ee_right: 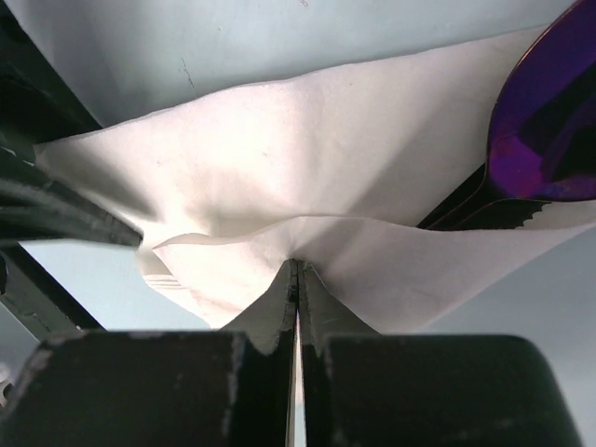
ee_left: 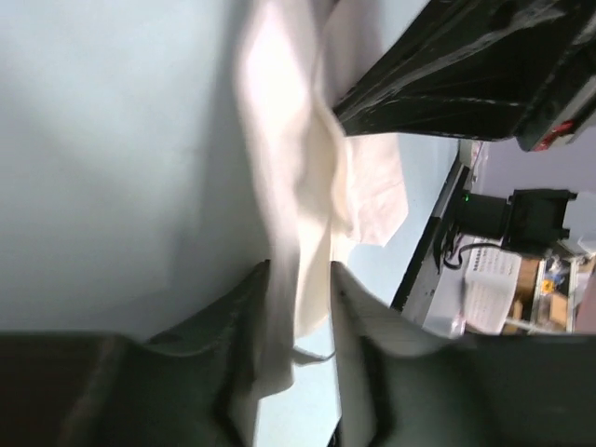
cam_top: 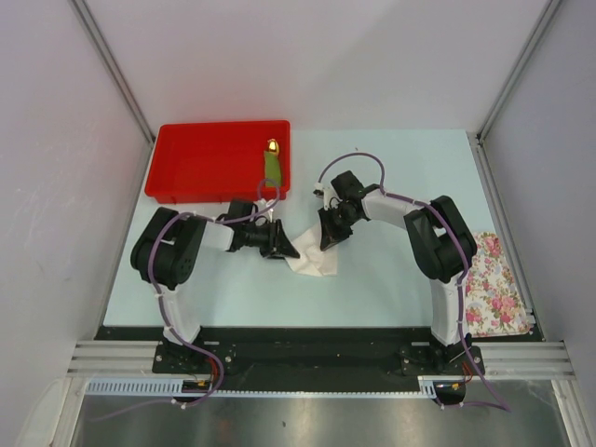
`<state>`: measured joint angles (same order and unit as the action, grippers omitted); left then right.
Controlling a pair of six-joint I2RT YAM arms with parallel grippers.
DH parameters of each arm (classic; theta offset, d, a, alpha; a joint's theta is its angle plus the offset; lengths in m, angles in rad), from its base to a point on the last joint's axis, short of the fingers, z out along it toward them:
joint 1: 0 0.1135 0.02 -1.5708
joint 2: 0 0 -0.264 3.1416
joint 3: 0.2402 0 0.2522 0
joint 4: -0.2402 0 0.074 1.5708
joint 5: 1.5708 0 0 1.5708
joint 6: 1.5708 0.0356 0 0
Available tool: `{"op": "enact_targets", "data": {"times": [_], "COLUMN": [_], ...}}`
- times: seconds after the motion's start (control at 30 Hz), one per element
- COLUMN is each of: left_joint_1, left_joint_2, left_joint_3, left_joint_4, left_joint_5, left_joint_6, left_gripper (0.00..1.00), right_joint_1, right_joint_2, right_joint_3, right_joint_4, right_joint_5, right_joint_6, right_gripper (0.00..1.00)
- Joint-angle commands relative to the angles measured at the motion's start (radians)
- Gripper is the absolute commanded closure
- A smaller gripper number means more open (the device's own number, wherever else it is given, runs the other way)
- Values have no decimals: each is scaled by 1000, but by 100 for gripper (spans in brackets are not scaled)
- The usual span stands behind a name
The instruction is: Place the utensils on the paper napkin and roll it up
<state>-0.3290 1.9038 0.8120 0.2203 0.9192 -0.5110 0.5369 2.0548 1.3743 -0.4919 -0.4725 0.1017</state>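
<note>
The pale blue desk [cam_top: 391,279] carries a red tray [cam_top: 214,127] at the far left and a flower-printed cloth [cam_top: 494,284] at its right edge. Both lie well apart from the work.

Both arms reach in to the middle of the desk, where the paper napkin [cam_top: 312,259] lies rumpled between them and partly raised. The left hand [ee_left: 300,298] is closing on a bunched fold that hangs through its fingers. The right hand [ee_right: 296,279] has its jaws pressed fully together on a thin edge of the sheet.

The spoon [ee_right: 545,130] shows its purple bowl at one edge of the napkin, with the knife [ee_right: 484,212] just beside it, its serrated edge peeping from under the paper. Whether both lie wholly inside the fold cannot be told. A green piece [cam_top: 272,163] with a gold tip rests in the tray, unused.

Assessment: the napkin is light, limp and easily torn, and it creases wherever pinched. It should be held at opposite edges under even, low tension. The utensils are stiff, smooth and slim, so they are liable to slide out of a loose roll. The wrap should be kept snug against them. Rolling appears begun but not finished.
</note>
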Motion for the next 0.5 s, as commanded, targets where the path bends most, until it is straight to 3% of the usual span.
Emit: {"op": "enact_targets", "data": {"times": [0.0,0.03,0.17,0.47], "left_joint_1": [-1,-7,-38,-157], "left_joint_2": [-48,-60,-91,-38], "left_joint_3": [-37,-25,36,73], "left_joint_4": [-7,-6,14,154], "left_joint_5": [-43,-40,-25,17], "left_joint_6": [-16,-17,-47,-216], "left_gripper": [74,81,96,100], "right_joint_1": [8,6,6,3], "right_joint_2": [119,117,119,117], "right_joint_3": [-55,-57,-58,-63], "right_joint_4": [41,44,42,46], "right_joint_5": [163,161,156,152], "right_joint_6": [-42,-39,-36,-31], "right_gripper": [100,100,100,100]}}
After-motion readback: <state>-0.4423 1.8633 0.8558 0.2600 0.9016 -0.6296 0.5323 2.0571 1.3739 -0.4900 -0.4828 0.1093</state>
